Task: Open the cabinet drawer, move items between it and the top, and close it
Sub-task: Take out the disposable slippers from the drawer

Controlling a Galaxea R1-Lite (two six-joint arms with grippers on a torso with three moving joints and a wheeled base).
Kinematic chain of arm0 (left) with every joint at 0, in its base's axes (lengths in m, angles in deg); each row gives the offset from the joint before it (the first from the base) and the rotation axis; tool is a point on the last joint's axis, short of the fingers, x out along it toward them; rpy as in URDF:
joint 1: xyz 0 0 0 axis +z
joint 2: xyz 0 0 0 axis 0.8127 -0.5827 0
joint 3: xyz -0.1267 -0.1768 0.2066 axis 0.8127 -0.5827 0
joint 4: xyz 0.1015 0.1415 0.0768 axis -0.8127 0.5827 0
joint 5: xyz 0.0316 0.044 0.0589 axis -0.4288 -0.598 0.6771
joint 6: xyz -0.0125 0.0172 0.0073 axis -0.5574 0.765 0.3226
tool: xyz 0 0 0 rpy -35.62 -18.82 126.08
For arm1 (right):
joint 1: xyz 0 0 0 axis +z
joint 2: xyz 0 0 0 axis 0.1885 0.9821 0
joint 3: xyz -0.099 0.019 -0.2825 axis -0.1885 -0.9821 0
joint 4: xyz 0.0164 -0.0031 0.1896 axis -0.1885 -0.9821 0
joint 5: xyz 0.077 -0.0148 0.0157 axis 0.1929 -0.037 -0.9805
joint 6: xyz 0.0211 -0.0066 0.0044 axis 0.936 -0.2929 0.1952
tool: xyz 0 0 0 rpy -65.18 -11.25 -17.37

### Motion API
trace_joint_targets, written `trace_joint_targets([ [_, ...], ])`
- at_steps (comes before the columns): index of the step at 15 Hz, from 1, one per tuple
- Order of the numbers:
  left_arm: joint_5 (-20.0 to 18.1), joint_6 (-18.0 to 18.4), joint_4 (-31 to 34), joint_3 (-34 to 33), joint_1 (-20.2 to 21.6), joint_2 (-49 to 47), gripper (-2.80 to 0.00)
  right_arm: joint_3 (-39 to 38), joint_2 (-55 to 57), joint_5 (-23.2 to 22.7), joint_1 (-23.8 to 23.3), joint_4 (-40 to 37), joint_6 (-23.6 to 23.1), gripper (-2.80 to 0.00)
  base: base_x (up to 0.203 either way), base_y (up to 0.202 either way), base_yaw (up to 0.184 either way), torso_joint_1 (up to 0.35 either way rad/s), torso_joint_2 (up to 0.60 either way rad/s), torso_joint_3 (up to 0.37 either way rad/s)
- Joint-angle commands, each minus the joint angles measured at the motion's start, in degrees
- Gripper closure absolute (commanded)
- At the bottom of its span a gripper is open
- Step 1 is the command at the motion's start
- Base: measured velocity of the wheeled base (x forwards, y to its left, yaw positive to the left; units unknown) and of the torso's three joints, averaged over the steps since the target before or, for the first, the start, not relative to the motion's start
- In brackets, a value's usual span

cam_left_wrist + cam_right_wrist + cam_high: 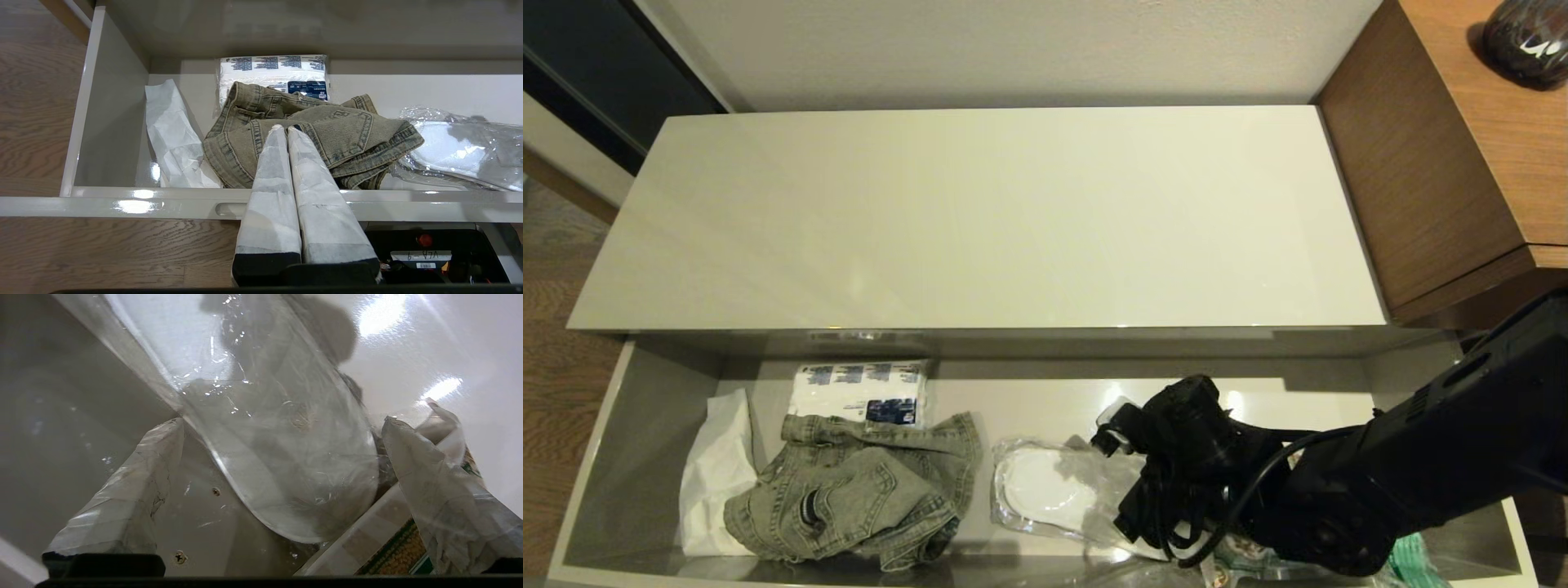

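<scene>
The cabinet drawer (pixel 645 441) stands pulled out below the top (pixel 980 220), which is bare. Inside it, a crumpled pair of olive-grey denim shorts (pixel 849 498) lies left of centre, and the clear pack of white slippers (pixel 1045 490) lies to its right. My right arm reaches down into the drawer over the pack, and its wrist hides the fingers in the head view. In the right wrist view my right gripper (pixel 282 422) is open, with one finger on each side of the slipper pack's (pixel 286 437) rounded end. My left gripper (pixel 282 128) is shut and empty, held before the drawer's front rim (pixel 122 204), pointing at the shorts (pixel 310 139).
A white-and-blue tissue pack (pixel 862 392) lies at the drawer's back, and crumpled white paper (pixel 715 482) is at its left end. A brown-green snack bag (pixel 412 547) sits under the right fingers. The taller brown desk (pixel 1445 163), with a dark vase (pixel 1527 37) on it, borders the cabinet's right end.
</scene>
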Motion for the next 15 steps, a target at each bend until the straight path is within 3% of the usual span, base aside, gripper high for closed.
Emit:
trace_joint_targets([
  [1, 0.0, 0.0, 0.0, -0.1, 0.0, 0.0, 0.00, 2.5, 1.6, -0.3, -0.4, -0.3, -0.1, -2.80, 0.000, 0.000, 0.000, 0.000, 0.00, 0.000],
  [4, 0.0, 0.0, 0.0, -0.1, 0.0, 0.0, 0.00, 4.7, 6.8, -0.2, -0.4, 0.6, -0.1, -2.80, 0.000, 0.000, 0.000, 0.000, 0.00, 0.000],
  [15, 0.0, 0.0, 0.0, -0.1, 0.0, 0.0, 0.00, 5.3, 9.8, -1.3, -1.2, 3.3, -0.4, -2.80, 0.000, 0.000, 0.000, 0.000, 0.00, 0.000],
])
